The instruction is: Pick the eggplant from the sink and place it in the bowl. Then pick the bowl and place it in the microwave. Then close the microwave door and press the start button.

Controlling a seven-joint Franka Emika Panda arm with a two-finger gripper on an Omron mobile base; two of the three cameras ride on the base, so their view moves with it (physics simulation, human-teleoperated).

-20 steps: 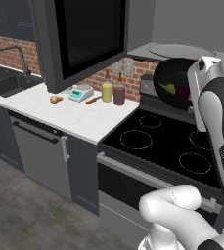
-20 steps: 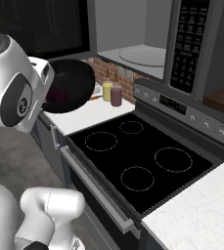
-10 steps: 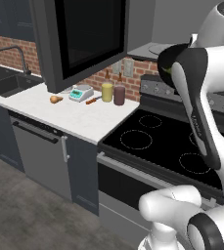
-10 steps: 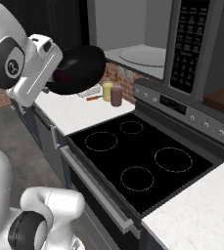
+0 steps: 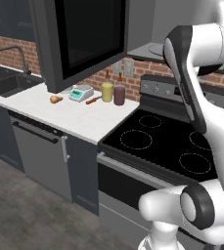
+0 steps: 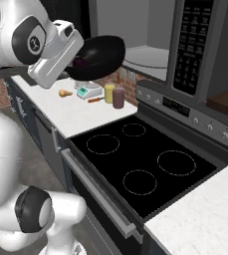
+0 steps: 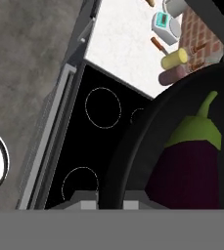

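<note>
**Bowl w/ eggplant held up in front of microwave**

Surroundings: white counter left of the stove carried a small scale, a yellow jar and a dark red jar side by side near the brick wall, an orange-handled tool and a small tan item. Sink w/ tap sat far left, well apart from the arm. Microwave door stood swung open over the counter, glossy black window facing the base. Microwave cavity open, round glass plate visible inside; key panel on its right.

Gripper was clamped on the bowl at its near rim, holding it in the air above the stove, just left of the cavity opening, not yet inside. Bowl tilted, plain black, wide & shallow. In hand view the eggplant lay inside the bowl: dark purple body, green cap & stem pointing up-frame. Burner rings showed below the bowl's edge.
</note>
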